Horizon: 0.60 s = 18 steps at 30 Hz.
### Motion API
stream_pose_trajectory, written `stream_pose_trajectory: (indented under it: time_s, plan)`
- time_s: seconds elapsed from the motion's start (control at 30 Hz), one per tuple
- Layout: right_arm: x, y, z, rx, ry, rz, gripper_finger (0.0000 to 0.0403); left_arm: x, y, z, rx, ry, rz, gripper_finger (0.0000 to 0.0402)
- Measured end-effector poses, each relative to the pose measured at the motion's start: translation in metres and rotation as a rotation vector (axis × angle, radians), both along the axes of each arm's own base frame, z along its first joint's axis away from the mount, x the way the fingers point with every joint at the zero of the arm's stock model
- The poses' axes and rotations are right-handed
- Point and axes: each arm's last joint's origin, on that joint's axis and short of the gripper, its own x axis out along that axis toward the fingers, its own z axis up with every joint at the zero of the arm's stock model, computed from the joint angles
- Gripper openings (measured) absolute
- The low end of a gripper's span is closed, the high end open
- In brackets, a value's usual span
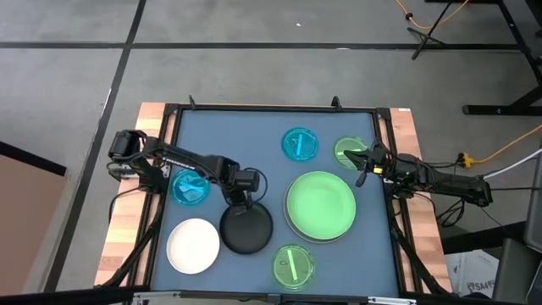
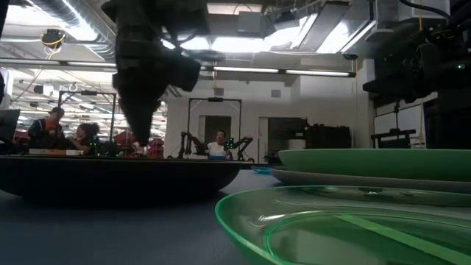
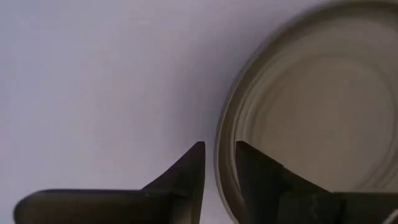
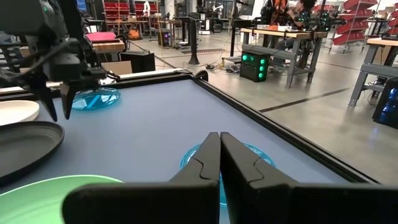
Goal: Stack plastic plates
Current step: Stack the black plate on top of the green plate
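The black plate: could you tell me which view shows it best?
The high view: the whole black plate shows, round, under the left hand. The low view shows it edge-on, the left wrist view its rim and much of its inside, the right wrist view part.

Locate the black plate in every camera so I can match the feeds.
High view: black plate, low centre, under the left gripper.
Low view: dark rim at left.
Left wrist view: rim between its fingers.
Right wrist view: left edge.
Shared landmark: light green plate.

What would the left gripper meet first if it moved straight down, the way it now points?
Probably the rim of the black plate. The left gripper points down with its fingers slightly apart on either side of that rim, so the rim would enter the gap before the fingertips reach the table. The height above it is unclear.
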Motion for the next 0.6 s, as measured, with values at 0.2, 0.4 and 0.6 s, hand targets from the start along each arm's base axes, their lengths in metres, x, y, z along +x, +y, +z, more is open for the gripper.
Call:
stream_pose_trajectory:
  time_s: [0.2, 0.4, 0.6]
  plan:
    - [0.0, 0.0, 0.0, 0.0, 0.0, 0.0, 0.0001, -0.0056, -0.0008, -0.0105, -0.047, 0.021, 0.016, 0.0082]
    - [0.0, 0.0, 0.0, 0.0, 0.0, 0.0, 0.0001, -0.0059, -0.001, -0.0117, -0.054, 0.02, 0.015, 0.0082]
    - [0.0, 0.0, 0.0, 0.0, 0.0, 0.0, 0.0001, -0.0059, -0.0003, -0.0118, -0.031, 0.019, 0.02, 0.0082]
